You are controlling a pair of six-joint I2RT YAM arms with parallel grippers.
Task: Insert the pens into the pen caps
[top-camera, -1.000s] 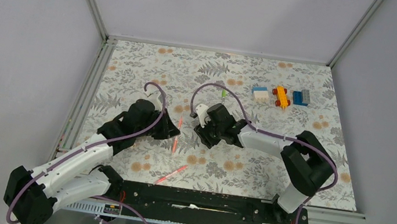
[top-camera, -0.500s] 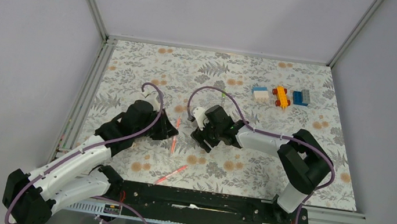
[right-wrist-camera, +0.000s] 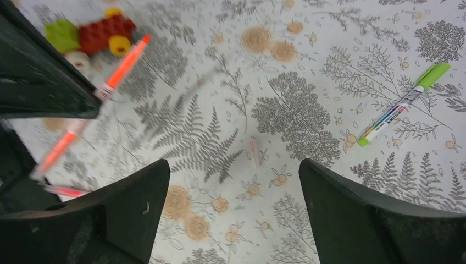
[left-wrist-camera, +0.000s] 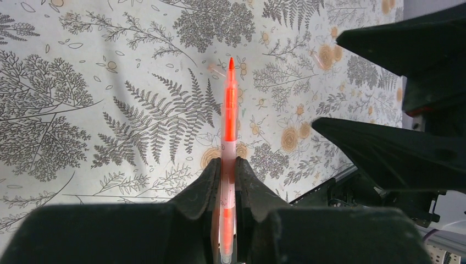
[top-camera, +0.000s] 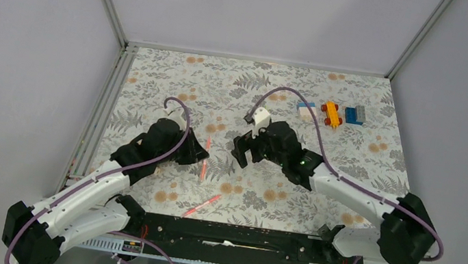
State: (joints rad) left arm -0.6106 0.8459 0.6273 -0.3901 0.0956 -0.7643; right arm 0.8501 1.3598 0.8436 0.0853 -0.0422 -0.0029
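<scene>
The right tool [right-wrist-camera: 233, 181] has just spread its jaws wide high above a pink stain on the cloth. The left tool [left-wrist-camera: 228, 165] stays clamped on a pink pen [left-wrist-camera: 229, 110]. Print on the white pen [right-wrist-camera: 404, 104] is unreadable

- table [top-camera: 156, 73], under a cloth printed with grey ferns and orange flowers;
- far right, in a row: white-blue block [top-camera: 305, 110], yellow-red block [top-camera: 332, 114], blue block [top-camera: 355, 114];
- pink pen [top-camera: 202, 203], lying slantwise near the front edge;
- white pen [right-wrist-camera: 404, 103] with green ends, flat on the cloth;
- small pale stain on the cloth beside a fern print, apart from the white pen;
- red, green and yellow toy [right-wrist-camera: 93, 30], at the corner of the right wrist view.
</scene>
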